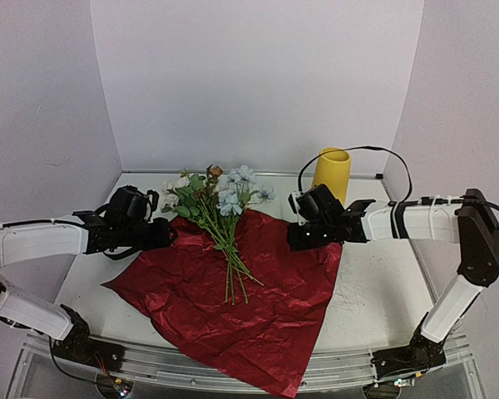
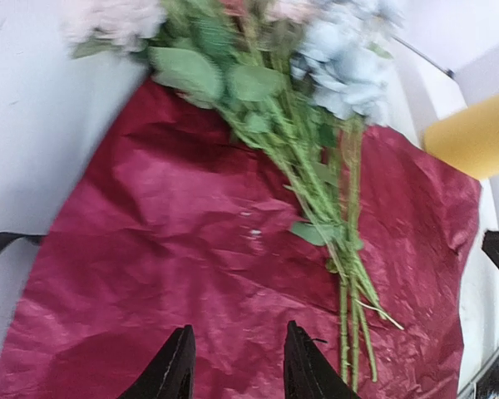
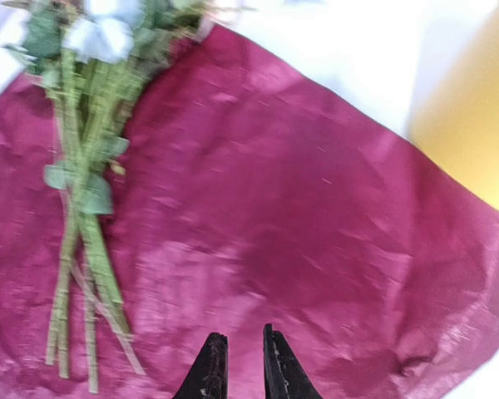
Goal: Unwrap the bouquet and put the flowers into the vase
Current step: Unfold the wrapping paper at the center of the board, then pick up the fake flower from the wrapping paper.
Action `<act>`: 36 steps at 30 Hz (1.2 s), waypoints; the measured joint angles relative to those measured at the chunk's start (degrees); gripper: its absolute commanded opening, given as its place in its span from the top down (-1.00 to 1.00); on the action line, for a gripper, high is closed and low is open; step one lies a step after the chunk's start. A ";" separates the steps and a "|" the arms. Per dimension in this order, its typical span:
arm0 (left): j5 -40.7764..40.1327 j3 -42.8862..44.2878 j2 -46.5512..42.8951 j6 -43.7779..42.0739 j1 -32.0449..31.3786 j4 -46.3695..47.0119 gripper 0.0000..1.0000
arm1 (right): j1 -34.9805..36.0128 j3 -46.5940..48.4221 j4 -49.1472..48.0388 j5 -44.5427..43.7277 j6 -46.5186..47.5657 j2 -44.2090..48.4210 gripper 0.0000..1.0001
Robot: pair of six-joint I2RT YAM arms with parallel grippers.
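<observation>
- You are working on a white table [image 1: 374, 307] closed in by plain pale walls [image 1: 258, 83] at the back and on both sides. A metal rail runs along its near edge.
- You have one red wrapping sheet [image 1: 274, 283], spread open and crinkled across the middle of the table. Its near corner reaches over the front rail.
- You have one bunch of flowers [image 1: 224, 216] lying loose on that sheet. The stems lie too close together to count singly.
- The bunch's long axis runs from back to front. The white, pale blue and rusty blooms point toward the back wall and lie past the sheet's far edge on bare table. The cut stem ends point toward you and fan out slightly near the middle of the sheet.
- You have one yellow vase [image 1: 331, 173], upright with its mouth up, at the back right. It stands off the sheet and well apart from the flowers.
- One black cable hangs in a loop from your left arm by the sheet's left edge.
- Your left gripper [image 1: 170, 235] is over the sheet's left edge, fingers spread, with nothing between them.
- Your right gripper [image 1: 293, 237] is over the sheet's right side, in front of the vase. Its fingers are parted by a narrow gap and hold nothing.
</observation>
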State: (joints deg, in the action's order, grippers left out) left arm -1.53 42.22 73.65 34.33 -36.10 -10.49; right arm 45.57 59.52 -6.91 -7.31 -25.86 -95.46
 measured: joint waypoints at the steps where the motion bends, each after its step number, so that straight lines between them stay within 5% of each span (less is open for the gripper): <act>1: 0.02 0.67 1.04 0.00 -1.20 0.50 0.24 | 0.24 0.15 -0.60 0.52 -0.22 0.00 0.65; 14: -1.95 12.42 19.62 -0.16 -10.37 5.64 0.32 | 0.84 -0.82 -4.05 0.78 -3.70 1.58 0.65; 36: -4.59 28.79 38.97 -4.63 -12.56 3.38 0.42 | 0.84 -3.05 -4.64 -2.06 -4.44 2.91 0.67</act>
State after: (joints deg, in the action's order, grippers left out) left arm -6.12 71.01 112.62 29.70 -48.66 -7.11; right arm 46.41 56.47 -11.55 -9.38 -30.30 -92.55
